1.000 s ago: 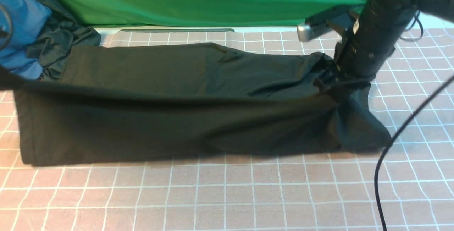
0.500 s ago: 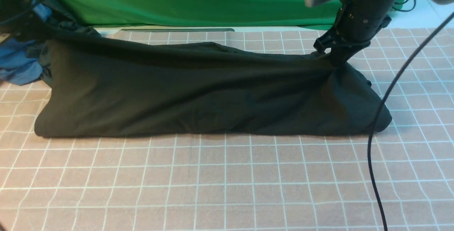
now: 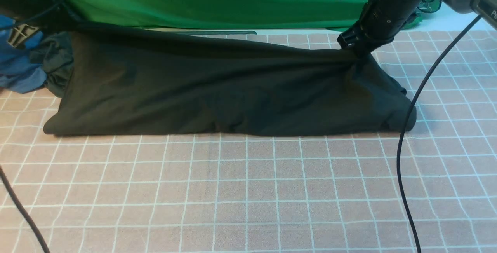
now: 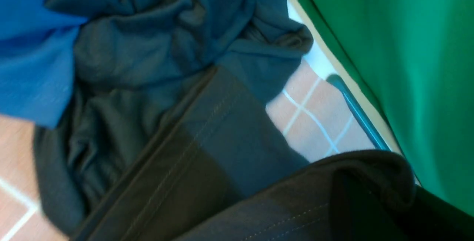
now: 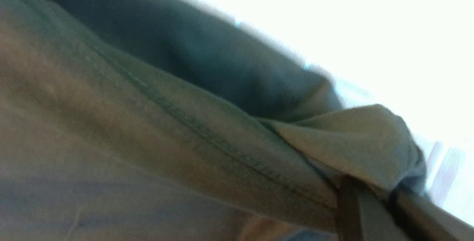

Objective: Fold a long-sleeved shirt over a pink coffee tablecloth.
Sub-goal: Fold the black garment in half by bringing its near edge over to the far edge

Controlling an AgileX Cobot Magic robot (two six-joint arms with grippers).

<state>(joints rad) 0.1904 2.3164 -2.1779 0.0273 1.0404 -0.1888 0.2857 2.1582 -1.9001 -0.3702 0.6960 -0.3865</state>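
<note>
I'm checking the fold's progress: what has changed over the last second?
The left gripper and right gripper carried the held edge of the long-sleeved shirt away from the camera, toward the green cloth; the shirt's near fold slid back too. Both stay shut on it. The pink coffee tablecloth and blue cloth did not move.

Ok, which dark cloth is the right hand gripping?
The large black shirt, stretched across the pink tablecloth, edge pinched in the right hand; the smaller grey-green cloth lies crumpled beside the blue cloth.
</note>
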